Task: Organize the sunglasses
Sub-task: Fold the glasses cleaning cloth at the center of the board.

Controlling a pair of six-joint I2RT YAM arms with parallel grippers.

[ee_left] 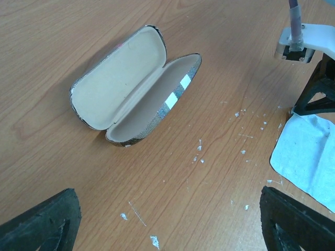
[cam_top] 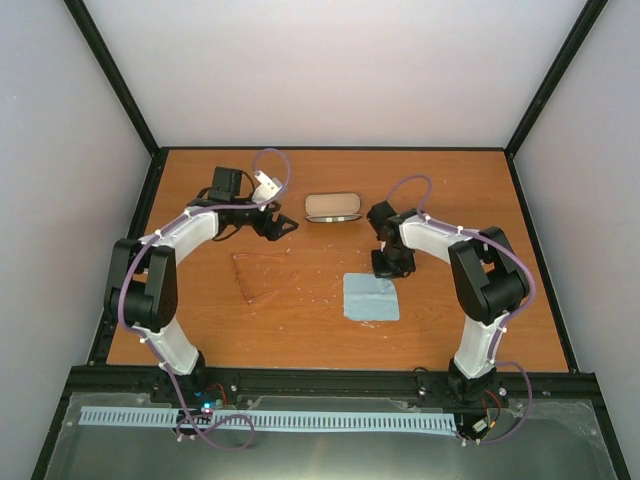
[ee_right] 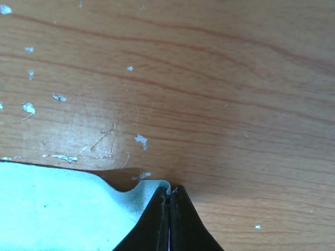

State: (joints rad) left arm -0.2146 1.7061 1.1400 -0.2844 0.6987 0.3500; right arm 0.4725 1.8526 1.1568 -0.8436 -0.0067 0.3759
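the wooden bench (cam_top: 450, 180) carries 3 things. the sunglasses (cam_top: 262, 275), 1 pair with a thin, translucent amber-brown frame, lie flat on the wood left of the bench's middle, about halfway between its near and far edges. they are faint against the grain, and the top view does not let me tell which way the lenses face. neither arm touches them.

an oblong black-and-white checked glasses case (ee_left: 131, 89) sits near the far edge, about midway between the left and right edges. it lies open, with the lid tipped back and the cream lining of both halves showing.

a light blue-grey cloth square (cam_top: 370, 297) lies right of the middle, toward the near edge, well apart from the sunglasses and the case.

the left arm (cam_top: 190, 232) reaches toward the far edge and ends just left of the case without touching it. its jaws are spread wide above the wood, and only bare, speckled bench shows between them.

the right arm (cam_top: 440, 240) bends inward over the far side of the cloth. its jaws are pressed together and pinch a corner of the cloth, which puckers up slightly at the tips while the rest lies flat.

small white flecks (ee_left: 199, 149) are scattered on the wood between the case and the cloth.
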